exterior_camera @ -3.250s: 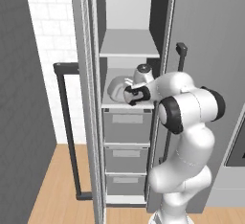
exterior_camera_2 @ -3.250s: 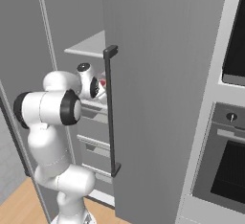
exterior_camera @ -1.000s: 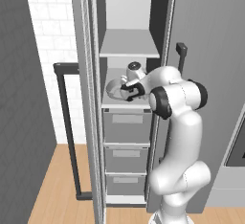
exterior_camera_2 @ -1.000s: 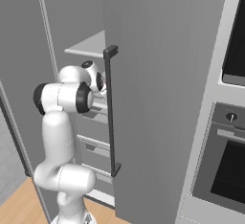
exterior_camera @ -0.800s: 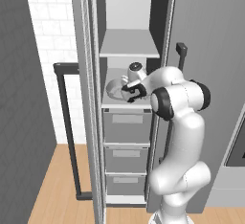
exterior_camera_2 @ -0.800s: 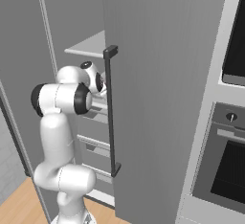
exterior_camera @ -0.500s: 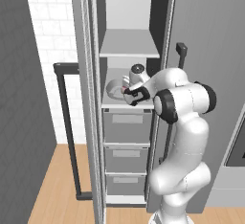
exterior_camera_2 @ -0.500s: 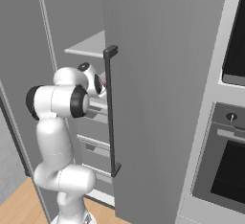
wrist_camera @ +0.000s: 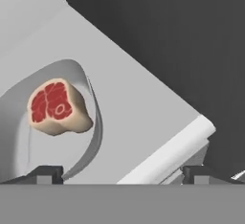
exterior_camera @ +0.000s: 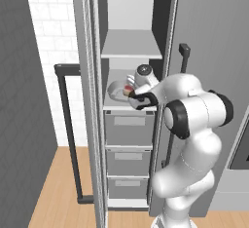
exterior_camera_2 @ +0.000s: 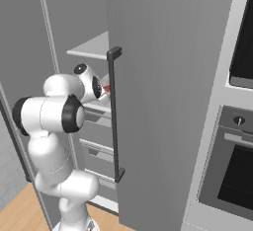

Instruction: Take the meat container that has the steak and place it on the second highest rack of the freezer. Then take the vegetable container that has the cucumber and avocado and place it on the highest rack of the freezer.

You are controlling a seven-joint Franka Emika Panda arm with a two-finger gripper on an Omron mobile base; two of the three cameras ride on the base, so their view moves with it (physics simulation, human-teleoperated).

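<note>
The dish (exterior_camera: 116, 89) with the steak (exterior_camera: 128, 91) sits on the lower of the two shelf boards in the freezer (exterior_camera: 130, 124), the one just above the drawers (exterior_camera: 129, 129). That looks like the second highest rack, so the first half of the task appears done. The tray of cucumber and avocado has yet to be fetched and set on the top shelf (exterior_camera: 131, 47), which is bare as far as can be seen.

In the hand view, from left to right: the left fingertip sits at the lower left, and the dish (wrist_camera: 91, 117) curves up just ahead of it, with part of its rim between the fingertips. The steak (wrist_camera: 56, 107) lies inside the dish, ahead of the jaws and towards their left. Bare shelf board (wrist_camera: 143, 117) fills the middle, and its pale front edge runs towards the right fingertip. The gripper (wrist_camera: 122, 173) has its jaws spread wide apart, holding nothing; the dish rests on the shelf by itself.

Compared with a second ago, the jaws have opened slightly further to full width. The arm has drawn back a little from the shelf, its elbow swinging out to the right in the left base view. The dish has stayed where it was put.
</note>
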